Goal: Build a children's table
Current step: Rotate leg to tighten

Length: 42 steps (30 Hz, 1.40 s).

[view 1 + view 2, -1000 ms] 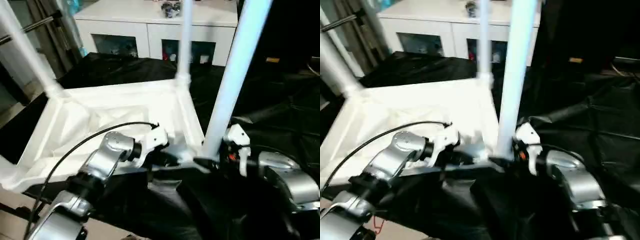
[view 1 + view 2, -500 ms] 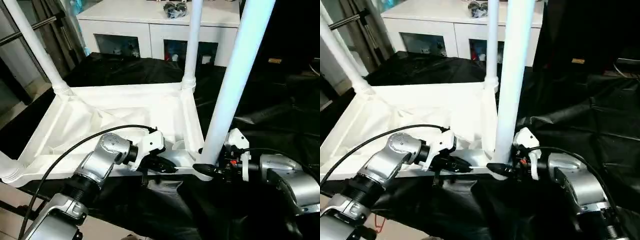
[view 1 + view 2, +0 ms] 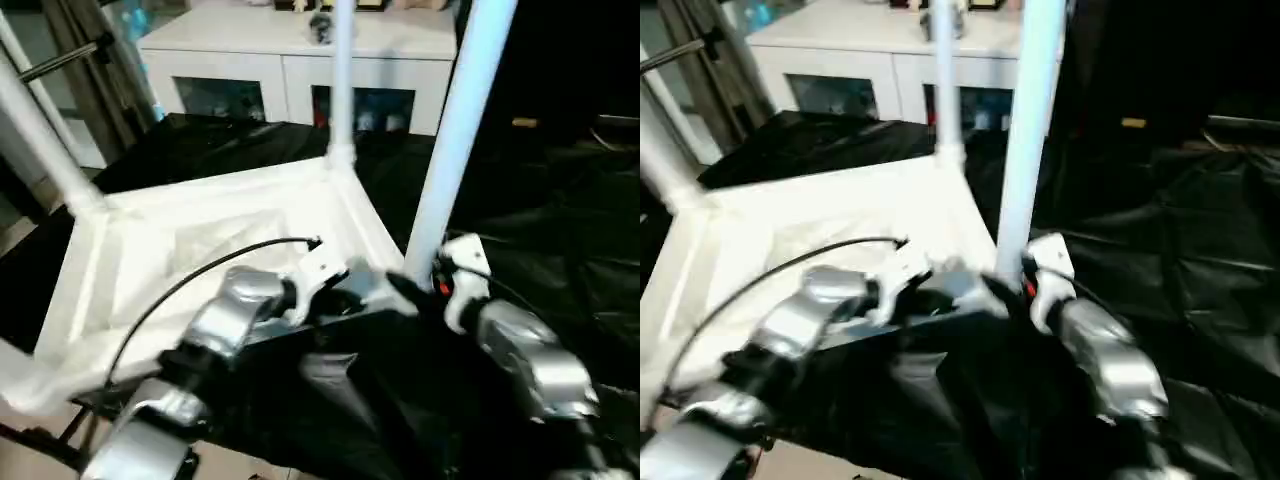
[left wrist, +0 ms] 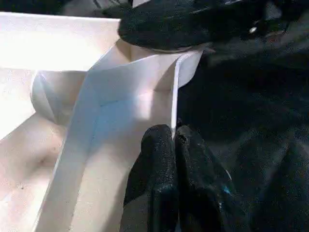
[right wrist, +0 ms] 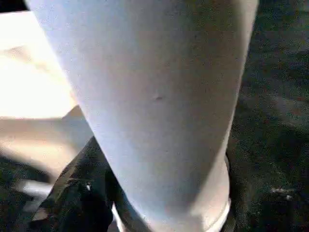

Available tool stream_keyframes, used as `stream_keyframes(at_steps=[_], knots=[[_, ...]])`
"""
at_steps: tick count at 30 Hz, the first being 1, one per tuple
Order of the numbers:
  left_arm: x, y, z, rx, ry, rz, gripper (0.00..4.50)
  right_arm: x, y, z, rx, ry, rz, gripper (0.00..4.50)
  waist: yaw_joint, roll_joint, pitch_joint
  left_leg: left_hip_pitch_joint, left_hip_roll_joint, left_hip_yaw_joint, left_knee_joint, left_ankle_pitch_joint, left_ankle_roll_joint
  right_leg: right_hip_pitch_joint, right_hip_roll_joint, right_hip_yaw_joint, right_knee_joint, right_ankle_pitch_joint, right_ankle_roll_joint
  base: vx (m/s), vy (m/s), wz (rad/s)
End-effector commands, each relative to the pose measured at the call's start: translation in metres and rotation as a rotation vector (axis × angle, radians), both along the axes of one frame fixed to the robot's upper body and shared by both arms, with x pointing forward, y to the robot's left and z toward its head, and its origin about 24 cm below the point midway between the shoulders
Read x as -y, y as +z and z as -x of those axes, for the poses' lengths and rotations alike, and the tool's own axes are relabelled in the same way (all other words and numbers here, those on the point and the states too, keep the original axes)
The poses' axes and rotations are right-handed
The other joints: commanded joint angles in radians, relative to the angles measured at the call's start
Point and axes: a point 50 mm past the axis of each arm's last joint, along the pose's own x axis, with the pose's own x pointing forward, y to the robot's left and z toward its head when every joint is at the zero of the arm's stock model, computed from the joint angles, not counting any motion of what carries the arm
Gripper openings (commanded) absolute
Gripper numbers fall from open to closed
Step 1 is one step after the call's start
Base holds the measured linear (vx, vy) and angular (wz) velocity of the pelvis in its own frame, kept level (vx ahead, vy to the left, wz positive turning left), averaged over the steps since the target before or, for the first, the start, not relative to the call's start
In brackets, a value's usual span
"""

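The children's table lies upside down on black cloth, its white ribbed tabletop (image 3: 95, 270) facing up. Four white legs stand in corner sockets: far left (image 3: 40, 140), far right (image 3: 342, 90), near left and near right (image 3: 455, 140). My left gripper (image 3: 345, 300) is shut on the thin near rim (image 4: 175, 92) of the tabletop, close to the near-right corner; in the left wrist view its fingertips (image 4: 157, 140) pinch that edge. My right gripper (image 3: 412, 288) is closed around the base of the near-right leg (image 5: 159, 96), one black finger (image 5: 72, 198) lying against it.
A white glass-door cabinet (image 3: 300, 60) stands behind the work with small items on top. Crumpled black cloth (image 3: 560, 200) covers the surface to the right and front. A metal rail (image 3: 60, 60) and curtains are at the far left.
The whole picture has shifted with my head. The right gripper's jaws have narrowed onto the base of the near-right leg. The left gripper keeps its pinch on the rim.
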Motion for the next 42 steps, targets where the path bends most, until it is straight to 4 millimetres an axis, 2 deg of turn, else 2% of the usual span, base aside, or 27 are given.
stream_keyframes(at_steps=[1,2,5,6,7,8,10,12,15,17,18,19,22,23,24,26,27,31,32,33,38,40,41,42], knots=[[0.034,0.019,0.0,0.062,-0.043,0.067,0.0,-0.043,-0.021,0.011,-0.101,0.13,-0.027,3.0,-0.002,-0.019,-0.046,0.007,0.029,-0.016,-0.082,-0.267,0.005,0.03,-0.051,0.035,-0.092,-0.341,-0.166,0.0,0.0,0.0],[0.036,0.019,0.001,0.064,-0.051,0.068,0.0,-0.046,-0.02,0.011,-0.097,0.14,-0.045,3.21,-0.003,-0.02,-0.047,0.005,0.029,-0.015,-0.081,-0.262,0.012,0.03,-0.051,0.036,-0.092,-0.326,-0.167,0.0,0.0,0.0],[0.036,0.019,0.002,0.067,-0.061,0.07,0.0,-0.05,-0.017,0.01,-0.09,0.167,-0.068,3.45,-0.003,-0.017,-0.049,0.004,0.03,-0.014,-0.079,-0.239,0.027,0.032,-0.051,0.036,-0.086,-0.277,-0.178,0.0,0.0,0.0],[0.035,0.019,0.002,0.067,-0.072,0.069,0.0,-0.049,-0.016,0.01,-0.082,0.18,-0.059,3.45,-0.003,-0.017,-0.048,0.003,0.03,-0.014,-0.08,-0.237,0.029,0.032,-0.05,0.036,-0.086,-0.27,-0.181,0.0,0.0,0.0],[0.034,0.019,0.003,0.066,-0.078,0.069,0.0,-0.049,-0.016,0.01,-0.078,0.186,-0.054,3.54,-0.003,-0.022,-0.05,0.001,0.03,-0.014,-0.079,-0.228,0.033,0.035,-0.051,0.035,-0.083,-0.258,-0.184,0.0,0.0,0.0],[0.033,0.019,0.003,0.066,-0.08,0.068,0.0,-0.049,-0.015,0.01,-0.077,0.189,-0.052,3.54,-0.003,-0.019,-0.049,0.002,0.031,-0.014,-0.08,-0.226,0.036,0.033,-0.051,0.036,-0.083,-0.252,-0.188,0.0,0.0,0.0],[0.023,0.017,0.005,0.059,-0.133,0.05,0.0,-0.042,-0.011,0.012,-0.038,0.278,-0.002,3.54,-0.003,-0.024,-0.05,0.0,0.032,-0.015,-0.079,-0.229,0.037,0.037,-0.051,0.034,-0.082,-0.25,-0.188,0.0,0.0,0.0],[0.017,0.015,0.006,0.053,-0.154,0.04,0.0,-0.038,-0.009,0.014,-0.015,0.328,0.023,3.54,-0.004,-0.023,-0.051,-0.002,0.032,-0.014,-0.077,-0.207,0.046,0.039,-0.051,0.035,-0.077,-0.209,-0.197,0.0,0.0,0.0],[-0.001,0.013,0.009,0.041,-0.233,0.007,0.0,-0.026,0.0,0.027,0.018,0.553,0.036,3.54,-0.002,-0.026,-0.055,-0.005,0.032,-0.012,-0.069,-0.159,0.076,0.044,-0.05,0.035,-0.067,-0.112,-0.225,0.0,0.0,0.0],[-0.004,0.012,0.009,0.042,-0.247,0.0,0.0,-0.023,0.001,0.03,0.022,0.589,0.036,3.54,0.002,-0.026,-0.057,-0.003,0.034,-0.01,-0.063,-0.138,0.103,0.045,-0.051,0.036,-0.062,-0.057,-0.245,0.0,0.0,0.0],[-0.008,0.013,0.009,0.037,-0.26,-0.005,0.0,-0.018,0.003,0.033,0.015,0.631,0.033,3.54,0.001,-0.022,-0.056,-0.003,0.034,-0.01,-0.064,-0.13,0.113,0.044,-0.05,0.034,-0.059,-0.038,-0.262,0.0,0.0,0.0],[-0.011,0.013,0.01,0.033,-0.271,-0.008,0.0,-0.014,0.005,0.035,0.008,0.661,0.031,3.54,0.003,-0.025,-0.057,-0.001,0.035,-0.009,-0.062,-0.128,0.116,0.045,-0.049,0.033,-0.058,-0.032,-0.27,0.0,0.0,0.0],[-0.017,0.015,0.011,0.027,-0.313,-0.008,0.0,-0.006,0.007,0.04,-0.017,0.723,0.03,3.54,0.009,-0.022,-0.055,0.001,0.038,-0.009,-0.064,-0.146,0.114,0.044,-0.05,0.033,-0.06,-0.067,-0.277,0.0,0.0,0.0],[-0.018,0.016,0.012,0.026,-0.328,-0.008,0.0,-0.003,0.007,0.041,-0.023,0.741,0.03,3.54,0.017,-0.025,-0.055,0.002,0.04,-0.008,-0.064,-0.156,0.11,0.044,-0.05,0.035,-0.059,-0.082,-0.274,0.0,0.0,0.0],[-0.022,0.017,0.014,0.017,-0.362,-0.005,0.0,0.001,0.007,0.044,-0.044,0.778,0.035,3.54,0.019,-0.018,-0.054,0.003,0.041,-0.009,-0.065,-0.159,0.106,0.041,-0.05,0.035,-0.059,-0.086,-0.274,0.0,0.0,0.0],[-0.024,0.017,0.016,0.01,-0.388,-0.005,0.0,0.005,0.007,0.046,-0.064,0.804,0.031,3.54,0.021,-0.021,-0.054,0.004,0.041,-0.008,-0.065,-0.174,0.099,0.043,-0.05,0.034,-0.059,-0.09,-0.275,0.0,0.0,0.0],[-0.026,0.017,0.017,0.006,-0.402,-0.005,0.0,0.007,0.007,0.048,-0.075,0.818,0.028,3.31,0.022,-0.021,-0.053,0.003,0.041,-0.007,-0.066,-0.176,0.098,0.041,-0.05,0.035,-0.059,-0.09,-0.277,0.0,0.0,0.0],[-0.029,0.017,0.017,0.003,-0.414,-0.009,0.0,0.007,0.008,0.05,-0.083,0.838,0.012,3.08,0.025,-0.02,-0.055,0.003,0.041,-0.008,-0.065,-0.166,0.09,0.042,-0.051,0.035,-0.058,-0.091,-0.277,0.0,0.0,0.0],[-0.03,0.016,0.017,0.003,-0.415,-0.011,0.0,0.006,0.008,0.051,-0.083,0.841,0.007,2.95,0.026,-0.016,-0.055,0.003,0.041,-0.008,-0.065,-0.161,0.09,0.042,-0.05,0.034,-0.059,-0.08,-0.277,0.0,0.0,0.0],[-0.03,0.015,0.018,0.001,-0.415,-0.013,0.0,0.005,0.008,0.053,-0.086,0.848,-0.007,2.83,0.026,-0.016,-0.055,0.003,0.041,-0.009,-0.064,-0.16,0.089,0.042,-0.05,0.034,-0.058,-0.077,-0.278,0.0,0.0,0.0],[-0.026,0.012,0.017,0.008,-0.376,-0.009,0.0,0.002,0.004,0.057,-0.095,0.838,-0.039,2.72,0.032,-0.013,-0.056,0.005,0.041,-0.009,-0.065,-0.164,0.085,0.042,-0.052,0.034,-0.059,-0.082,-0.277,0.0,0.0,0.0],[-0.025,0.011,0.017,0.011,-0.367,-0.012,0.0,0.002,0.003,0.057,-0.093,0.83,-0.041,2.72,0.034,-0.015,-0.057,0.005,0.041,-0.009,-0.065,-0.166,0.082,0.043,-0.051,0.034,-0.059,-0.086,-0.275,0.0,0.0,0.0],[-0.023,0.011,0.013,0.019,-0.313,-0.013,0.0,0.001,-0.001,0.052,-0.084,0.753,-0.041,2.72,0.035,-0.012,-0.055,0.006,0.041,-0.008,-0.066,-0.177,0.076,0.041,-0.051,0.035,-0.062,-0.104,-0.27,0.0,0.0,0.0],[-0.023,0.011,0.013,0.019,-0.313,-0.013,0.0,0.001,-0.001,0.052,-0.084,0.753,-0.041,2.71,0.036,-0.012,-0.054,0.007,0.041,-0.008,-0.067,-0.185,0.071,0.039,-0.051,0.035,-0.062,-0.114,-0.269,0.0,0.0,0.0]])
